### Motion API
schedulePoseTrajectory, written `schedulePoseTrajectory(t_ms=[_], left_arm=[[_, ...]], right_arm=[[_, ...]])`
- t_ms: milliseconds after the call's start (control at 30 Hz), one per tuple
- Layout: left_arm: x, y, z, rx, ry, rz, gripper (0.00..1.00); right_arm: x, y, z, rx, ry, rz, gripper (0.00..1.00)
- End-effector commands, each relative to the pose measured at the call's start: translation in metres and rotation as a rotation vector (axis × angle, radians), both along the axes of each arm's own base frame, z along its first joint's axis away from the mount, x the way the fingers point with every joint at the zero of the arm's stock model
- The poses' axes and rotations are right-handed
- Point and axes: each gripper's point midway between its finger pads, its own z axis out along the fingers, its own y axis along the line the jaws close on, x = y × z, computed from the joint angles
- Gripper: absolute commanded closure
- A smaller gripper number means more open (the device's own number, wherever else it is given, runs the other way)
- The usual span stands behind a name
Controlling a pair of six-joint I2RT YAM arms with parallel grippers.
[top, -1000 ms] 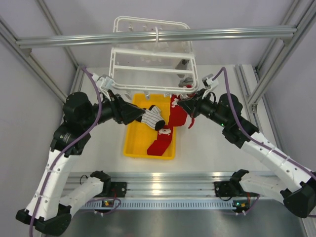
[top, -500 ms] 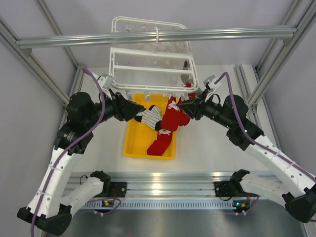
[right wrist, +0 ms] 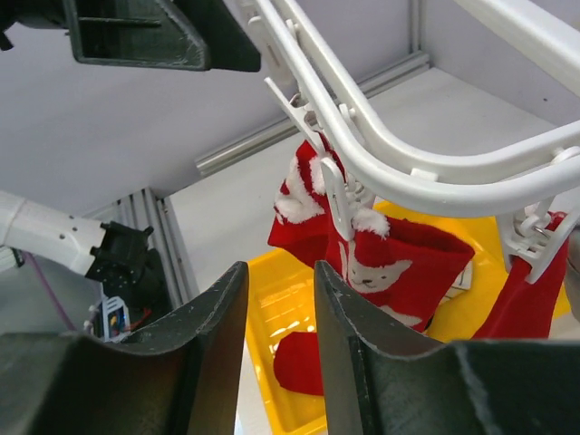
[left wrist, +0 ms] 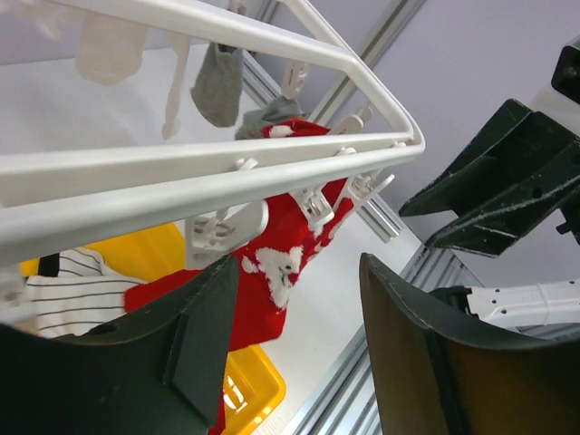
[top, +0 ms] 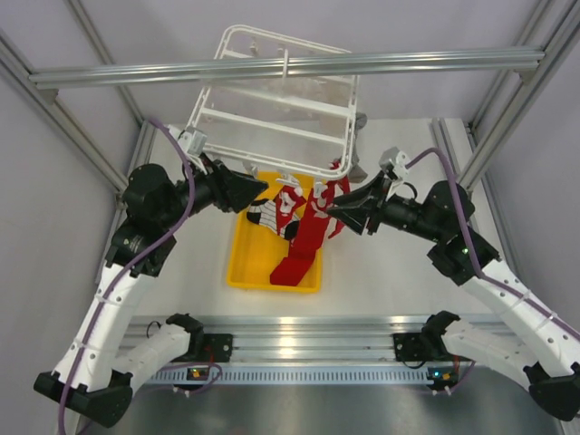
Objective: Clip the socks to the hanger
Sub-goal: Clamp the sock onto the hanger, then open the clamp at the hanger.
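Observation:
The white hanger (top: 272,100) hangs tilted over the table. Two red socks (top: 319,198) with white markings dangle from clips on its near edge, above the tray. One clipped red sock (right wrist: 408,263) shows close in the right wrist view, the other (left wrist: 281,263) in the left wrist view. A striped sock (top: 265,216) and another red sock (top: 294,263) lie in the tray. My left gripper (top: 258,192) is open and empty beside the hanger's near left. My right gripper (top: 337,215) is open and empty, just right of the hanging socks.
The yellow tray (top: 243,263) sits mid-table under the hanger. A grey aluminium beam (top: 272,68) crosses overhead, carrying the hanger's hook. A grey sock (left wrist: 217,82) hangs from a far clip. Frame posts stand at both sides.
My right gripper opened, let go of the red sock and moved up and toward the near side. The sock now hangs from a clip. The hanger swung and tilted.

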Motion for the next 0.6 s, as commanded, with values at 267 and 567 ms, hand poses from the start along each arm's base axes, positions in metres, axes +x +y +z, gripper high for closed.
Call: schedulePoseTrajectory(t_ms=[267, 567], left_arm=[[0.016, 0.004, 0.021, 0.024, -0.135, 0.04, 0.49], [0.014, -0.004, 0.019, 0.033, -0.122, -0.012, 0.66]], right_arm=[[-0.002, 0.026, 0.019, 0.053, -0.036, 0.08, 0.64], [-0.002, 0.029, 0.042, 0.095, -0.085, 0.068, 0.68]])
